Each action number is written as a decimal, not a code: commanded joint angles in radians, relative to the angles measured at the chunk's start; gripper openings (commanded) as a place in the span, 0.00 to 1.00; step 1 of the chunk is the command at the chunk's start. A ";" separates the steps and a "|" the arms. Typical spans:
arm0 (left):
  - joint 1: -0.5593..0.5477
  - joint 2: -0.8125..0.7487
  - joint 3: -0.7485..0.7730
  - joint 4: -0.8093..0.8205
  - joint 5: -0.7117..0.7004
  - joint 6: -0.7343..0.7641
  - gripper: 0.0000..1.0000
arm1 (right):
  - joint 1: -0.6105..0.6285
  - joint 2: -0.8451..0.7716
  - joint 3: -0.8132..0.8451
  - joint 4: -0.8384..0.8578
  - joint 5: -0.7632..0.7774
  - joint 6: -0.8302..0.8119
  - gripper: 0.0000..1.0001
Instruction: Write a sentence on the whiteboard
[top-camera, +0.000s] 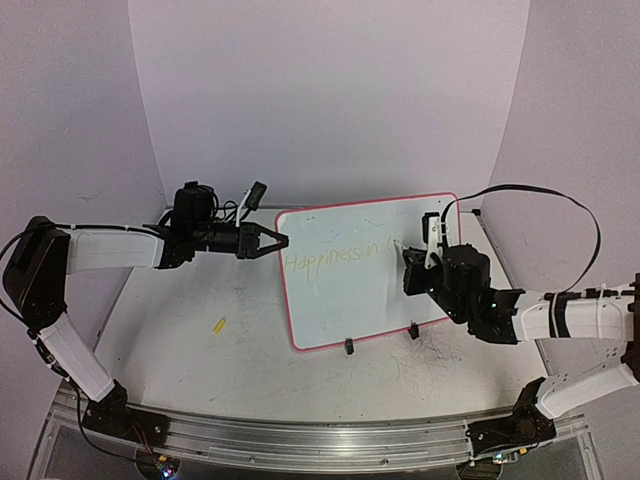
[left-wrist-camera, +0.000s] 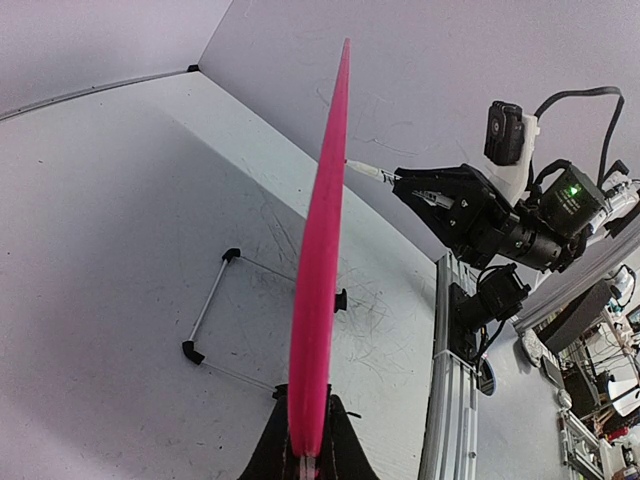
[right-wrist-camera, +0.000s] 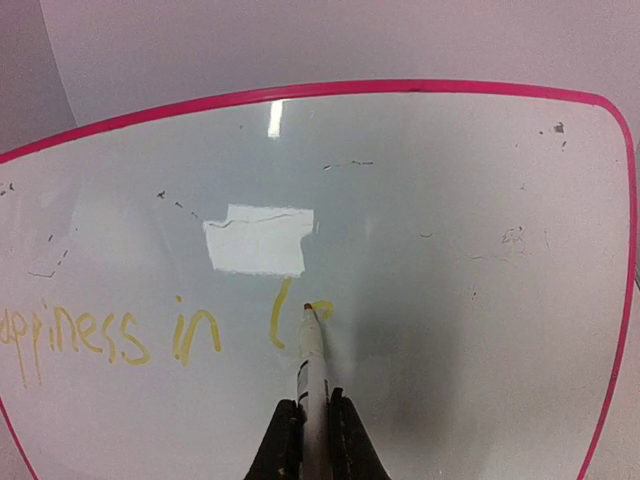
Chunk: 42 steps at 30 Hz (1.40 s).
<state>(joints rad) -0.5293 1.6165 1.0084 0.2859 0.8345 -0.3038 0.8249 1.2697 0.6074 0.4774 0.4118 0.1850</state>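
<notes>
The whiteboard (top-camera: 350, 290) with its pink rim stands tilted on two black clip feet at the middle of the table. My left gripper (top-camera: 283, 241) is shut on its left rim, which shows edge-on in the left wrist view (left-wrist-camera: 318, 270). My right gripper (right-wrist-camera: 314, 412) is shut on a white marker (right-wrist-camera: 311, 370) whose tip touches the board face (right-wrist-camera: 450, 300). The sentence (right-wrist-camera: 120, 330) in yellow reads "Happiness in l" with a small curve begun at the tip; it also shows in the top view (top-camera: 335, 253).
A yellow marker cap (top-camera: 218, 324) lies on the table left of the board. A wire stand (left-wrist-camera: 210, 310) with black feet lies behind the board. Grey scratch marks cover the tabletop. An aluminium rail (top-camera: 300, 440) runs along the near edge.
</notes>
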 joint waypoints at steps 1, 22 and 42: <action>-0.005 -0.021 0.028 -0.056 -0.032 0.038 0.00 | -0.001 -0.007 -0.010 -0.017 -0.034 0.019 0.00; -0.008 -0.019 0.030 -0.056 -0.034 0.039 0.00 | -0.002 0.003 0.001 -0.007 0.043 0.026 0.00; -0.008 -0.020 0.029 -0.058 -0.031 0.040 0.00 | -0.004 0.027 0.035 0.023 0.071 -0.015 0.00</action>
<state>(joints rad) -0.5316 1.6165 1.0130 0.2771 0.8273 -0.3061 0.8261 1.2792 0.6003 0.4739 0.4567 0.1839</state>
